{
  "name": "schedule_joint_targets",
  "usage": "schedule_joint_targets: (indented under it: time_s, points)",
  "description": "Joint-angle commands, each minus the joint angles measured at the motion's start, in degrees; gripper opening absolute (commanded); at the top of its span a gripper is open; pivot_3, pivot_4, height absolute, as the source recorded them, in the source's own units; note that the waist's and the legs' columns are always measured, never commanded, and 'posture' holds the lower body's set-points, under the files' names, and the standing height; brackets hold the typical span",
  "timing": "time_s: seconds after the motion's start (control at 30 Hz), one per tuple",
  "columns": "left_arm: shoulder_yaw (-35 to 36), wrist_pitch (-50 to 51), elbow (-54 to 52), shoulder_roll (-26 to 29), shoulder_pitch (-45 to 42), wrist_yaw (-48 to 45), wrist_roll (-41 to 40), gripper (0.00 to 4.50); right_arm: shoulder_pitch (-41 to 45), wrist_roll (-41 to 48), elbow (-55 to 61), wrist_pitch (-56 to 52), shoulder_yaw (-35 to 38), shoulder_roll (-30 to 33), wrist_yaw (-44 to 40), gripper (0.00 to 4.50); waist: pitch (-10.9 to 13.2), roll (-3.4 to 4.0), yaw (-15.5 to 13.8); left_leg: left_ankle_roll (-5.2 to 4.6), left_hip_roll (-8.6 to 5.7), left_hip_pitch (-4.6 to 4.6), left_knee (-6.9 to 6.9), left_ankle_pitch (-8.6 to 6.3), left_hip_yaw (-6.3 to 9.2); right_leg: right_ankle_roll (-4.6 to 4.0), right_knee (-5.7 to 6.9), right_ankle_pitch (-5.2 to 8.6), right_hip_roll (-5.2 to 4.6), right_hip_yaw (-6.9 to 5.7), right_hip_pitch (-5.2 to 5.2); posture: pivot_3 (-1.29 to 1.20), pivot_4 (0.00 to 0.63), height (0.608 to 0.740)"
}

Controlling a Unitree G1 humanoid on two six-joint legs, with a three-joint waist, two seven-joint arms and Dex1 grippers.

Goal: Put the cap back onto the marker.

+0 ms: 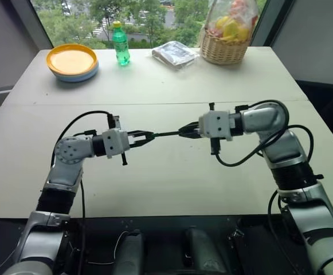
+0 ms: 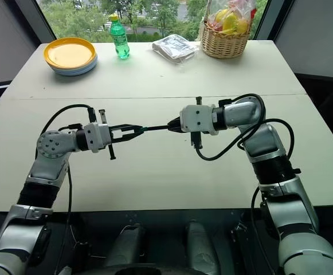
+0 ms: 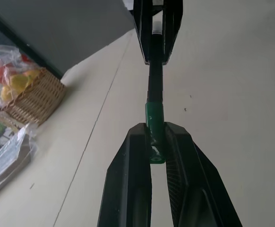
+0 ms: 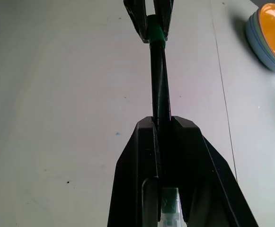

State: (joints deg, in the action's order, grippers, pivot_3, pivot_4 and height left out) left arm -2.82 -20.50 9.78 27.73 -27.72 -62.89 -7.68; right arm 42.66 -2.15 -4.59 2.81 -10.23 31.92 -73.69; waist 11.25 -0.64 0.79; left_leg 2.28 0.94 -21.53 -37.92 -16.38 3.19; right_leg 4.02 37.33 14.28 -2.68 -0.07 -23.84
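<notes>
Both grippers hover above the middle of the table (image 1: pixel 155 183), pointing at each other. My left gripper (image 1: pixel 148 136) is shut on the small green cap (image 3: pixel 155 120). My right gripper (image 1: pixel 184 131) is shut on the thin dark marker (image 1: pixel 166 134), which runs level between the two. The marker's (image 3: pixel 155 80) free end meets the cap's open end, and the two lie in one straight line. In the right wrist view the marker (image 4: pixel 159 90) leads away to the cap (image 4: pixel 155 33), which sits between the left gripper's fingers. How deep the marker sits in the cap is hidden.
At the table's far edge stand a stack of yellow and blue plates (image 1: pixel 72 62), a green bottle (image 1: pixel 120 44), a plastic-wrapped packet (image 1: pixel 175 53) and a wicker basket of fruit (image 1: pixel 226 43). A seam crosses the table behind the grippers.
</notes>
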Motion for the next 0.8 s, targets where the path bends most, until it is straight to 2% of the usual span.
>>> schedule_joint_targets:
  time_s: [0.03,0.43,0.8]
  points:
    - [-2.9,3.8,-8.1,-5.1,-4.2,2.9,-4.5,0.00,0.7,4.8,7.5,4.2,-6.4,-5.5,-2.0,0.04,0.0,0.00,0.0,0.00,0.00,0.00,0.00,0.00,0.00,0.00,0.00,0.00,0.00,0.00,0.00,0.00,0.150,0.740]
    - [-5.2,-2.0,-7.6,-4.1,-4.8,0.1,1.9,0.00,0.3,3.6,6.9,6.5,-6.9,-5.2,-2.8,0.04,0.0,0.00,0.0,0.00,0.00,0.01,0.00,0.00,0.00,0.00,0.00,0.00,0.00,0.00,0.00,0.00,0.150,0.740]
    - [-4.4,-2.3,-8.7,-5.6,-5.3,0.0,-0.4,0.00,0.2,3.6,6.5,10.2,-7.3,-5.7,-3.7,0.04,0.0,0.00,0.0,0.00,0.00,0.02,0.00,0.00,0.00,0.00,-0.01,0.00,0.00,0.00,0.01,0.00,0.150,0.740]
